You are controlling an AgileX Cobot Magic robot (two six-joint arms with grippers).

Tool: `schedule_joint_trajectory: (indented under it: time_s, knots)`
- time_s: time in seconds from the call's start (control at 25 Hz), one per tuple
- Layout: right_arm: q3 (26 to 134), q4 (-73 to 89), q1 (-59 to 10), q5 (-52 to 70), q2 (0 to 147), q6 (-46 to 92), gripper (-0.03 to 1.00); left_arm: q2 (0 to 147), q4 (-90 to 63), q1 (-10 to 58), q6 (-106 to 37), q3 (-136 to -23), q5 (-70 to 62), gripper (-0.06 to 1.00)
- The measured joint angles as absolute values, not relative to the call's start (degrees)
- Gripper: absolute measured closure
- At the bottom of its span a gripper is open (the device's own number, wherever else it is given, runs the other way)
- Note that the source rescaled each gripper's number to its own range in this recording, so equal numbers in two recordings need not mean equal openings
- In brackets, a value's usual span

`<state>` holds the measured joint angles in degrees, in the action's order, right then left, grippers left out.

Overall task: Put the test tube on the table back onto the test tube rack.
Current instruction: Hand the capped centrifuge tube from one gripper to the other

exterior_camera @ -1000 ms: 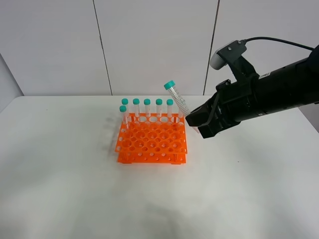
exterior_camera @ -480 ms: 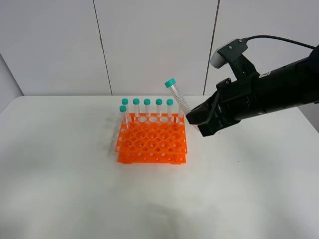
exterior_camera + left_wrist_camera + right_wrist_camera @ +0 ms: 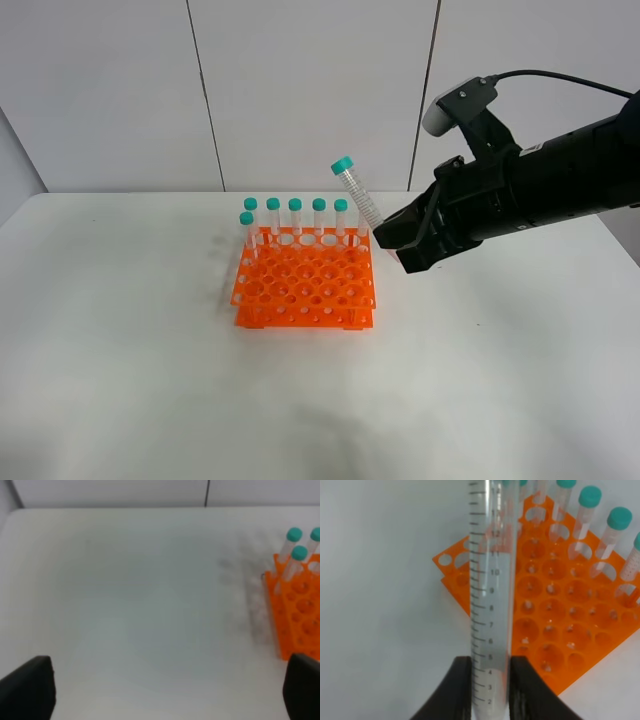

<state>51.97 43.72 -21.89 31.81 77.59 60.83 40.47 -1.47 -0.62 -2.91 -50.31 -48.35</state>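
so, right pincer point(image 3: 389, 240) clamped on one test tube point(image 3: 355, 195), six tubes point(image 3: 295, 218) in one rack point(image 3: 300, 290)

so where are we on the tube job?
Done: the test tube is off the table, clamped in the right hand. In hand: it hangs tilted by the back right corner of the rack, in no hole. Left: straighten it, lower it into a free hole, release.

Bright, even light; faint shadows on table point(image 3: 120, 400); left wrist view perhaps blurred
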Motion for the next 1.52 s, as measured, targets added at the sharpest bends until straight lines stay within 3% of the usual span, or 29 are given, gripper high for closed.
schedule_joint_trajectory:
  time_s: [0.36, 0.76, 0.92, 1.28, 1.52]
  knots:
    - [51.97, 43.72, -21.89, 30.74, 77.59, 60.83, 0.97, 59.15, -27.48, -0.62, -21.34, -52.88, -40.97, -0.06]
    - [51.97, 43.72, -21.89, 30.74, 77.59, 60.83, 0.97, 73.52, -68.52, -0.62, -45.61, -52.65, -43.22, -0.06]
    - [51.97, 43.72, -21.89, 30.74, 77.59, 60.83, 0.97, 76.96, -78.21, 0.07, -51.35, -50.99, -45.35, -0.06]
    - [51.97, 43.72, -21.89, 30.74, 77.59, 60.83, 0.97, 83.55, -96.3, 11.92, -61.8, -49.3, -39.01, -0.06]
    - [51.97, 43.72, -21.89, 30.74, 77.59, 60.83, 0.97, 90.74, -98.62, 17.68, -65.62, -50.62, -38.11, -0.06]
